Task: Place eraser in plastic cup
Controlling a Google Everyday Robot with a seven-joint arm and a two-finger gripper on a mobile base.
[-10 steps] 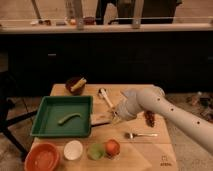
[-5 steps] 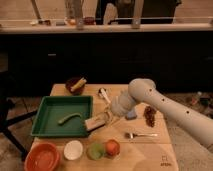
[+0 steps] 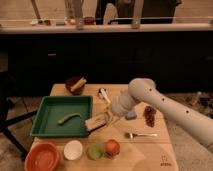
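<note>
Wooden bench [image 3: 150, 156], dark cabinet front [image 3: 100, 55] behind it.

Front edge, left to right:
- large round orange bowl [image 3: 42, 158] at the front-left corner
- small round white cup [image 3: 73, 150]
- small round light-green plastic cup [image 3: 95, 151]
- round orange-red fruit [image 3: 112, 147], touching the green cup or just beside it

Silver metal fork [image 3: 141, 134] lies right of the fruit, a bit further back.

Mid-bench, left half: rectangular green plastic tray [image 3: 47, 131] with one curved green vegetable-like piece [image 3: 69, 118] inside.

Two-finger gripper [image 3: 106, 120] is at the tray's right rim, near bench centre, on a white arm [image 3: 150, 97] coming in from the right edge. Jaws look clamped on the flat rectangular eraser block [image 3: 95, 123], which has a dark top and tan sides. The eraser is tilted over the tray's right rim, just behind the green cup and not in it.

Right of the gripper:
- blue-grey rectangular pad [image 3: 131, 115], partly under the arm
- dark red clump [image 3: 150, 116] toward the right edge, can't tell what it is

Far edge:
- small white object [image 3: 103, 94] near the middle
- dark round bowl [image 3: 75, 85] at the far-left corner, with a tan piece in it

Pale countertop [image 3: 150, 27] runs above the cabinets. Items on it are too small to identify.
</note>
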